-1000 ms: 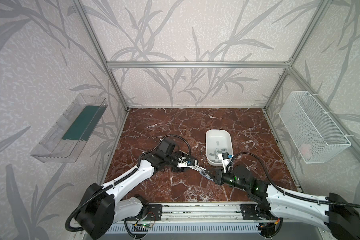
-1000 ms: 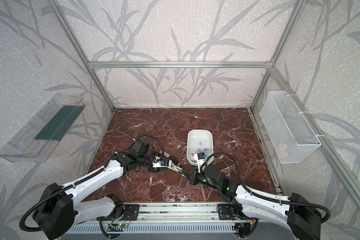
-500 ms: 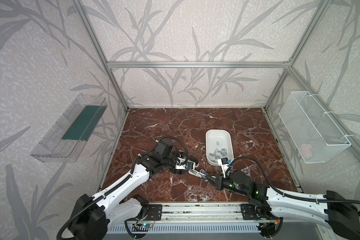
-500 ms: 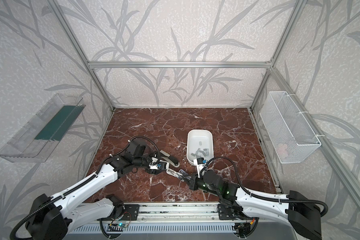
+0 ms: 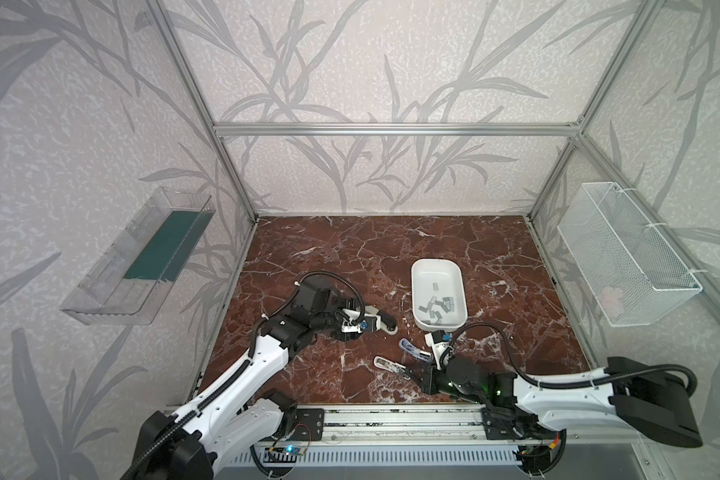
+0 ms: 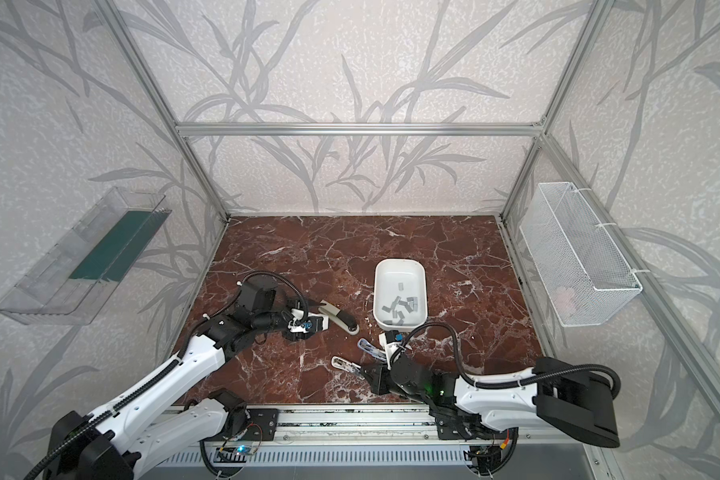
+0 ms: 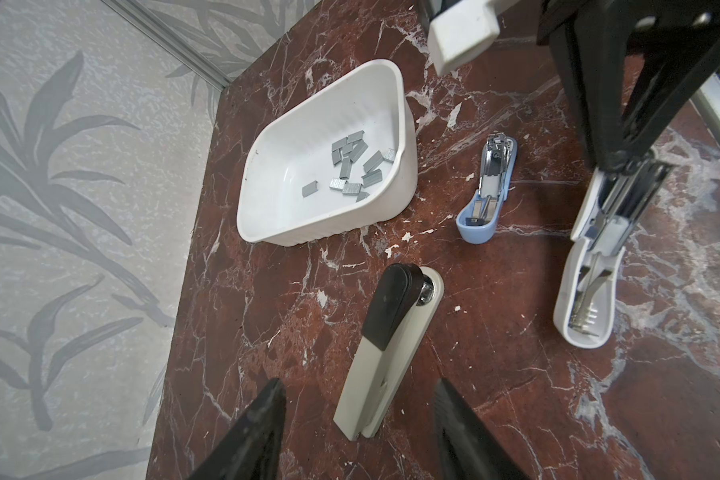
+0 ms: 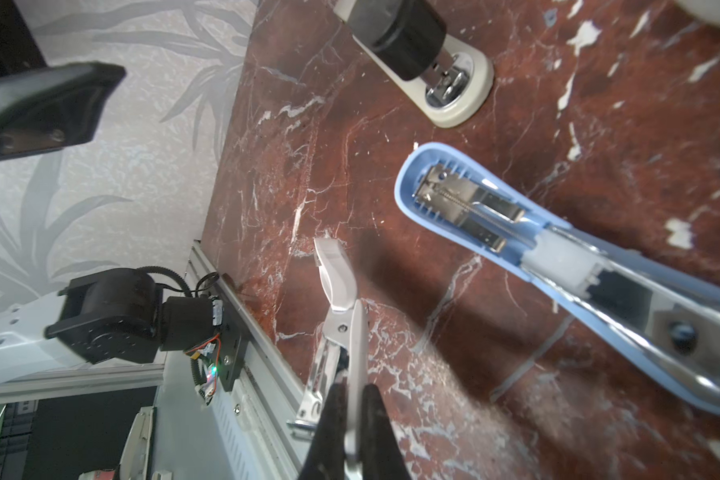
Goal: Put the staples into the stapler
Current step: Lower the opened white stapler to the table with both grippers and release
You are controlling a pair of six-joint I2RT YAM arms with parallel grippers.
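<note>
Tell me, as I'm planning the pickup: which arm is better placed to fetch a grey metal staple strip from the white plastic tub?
Probably left. The left gripper stands open and empty at the beige-and-black stapler; the right gripper is shut on the opened white stapler, so it is busy.

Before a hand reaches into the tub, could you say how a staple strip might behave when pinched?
The staples look thin and flat, so probably light and slippery in the smooth tub. They overlap, so neighbours may shift.
</note>
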